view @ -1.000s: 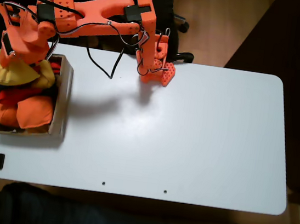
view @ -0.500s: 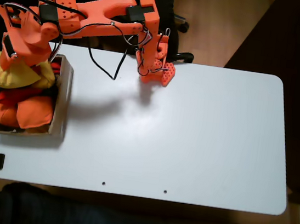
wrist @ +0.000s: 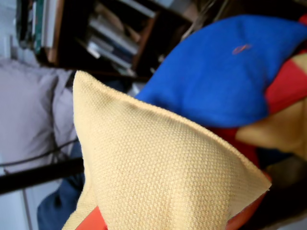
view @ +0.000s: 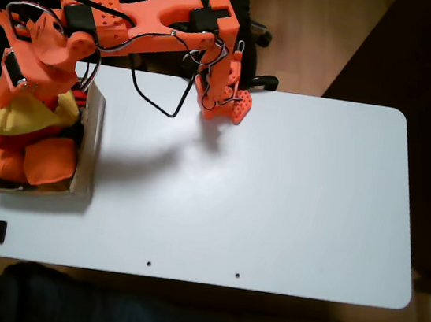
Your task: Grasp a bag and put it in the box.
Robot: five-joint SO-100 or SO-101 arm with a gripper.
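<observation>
The orange two-finger gripper [view: 13,99] is clamped on the plain yellow square fabric bean bag [view: 17,113], held over the far end of the shallow brown cardboard box [view: 88,144] at the white table's [view: 275,193] left edge in the fixed view. Orange bean bags [view: 33,161] lie inside the box.

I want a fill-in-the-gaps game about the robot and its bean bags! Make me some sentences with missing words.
1. The bag under the robot's gripper is coloured ____.
2. In the fixed view, the box sits at the ____ end of the white table.
3. The two big bags nearest the camera in the box are coloured ____.
4. In the wrist view, the bag behind the yellow one is ____.

Missing words: yellow; left; orange; blue
</observation>
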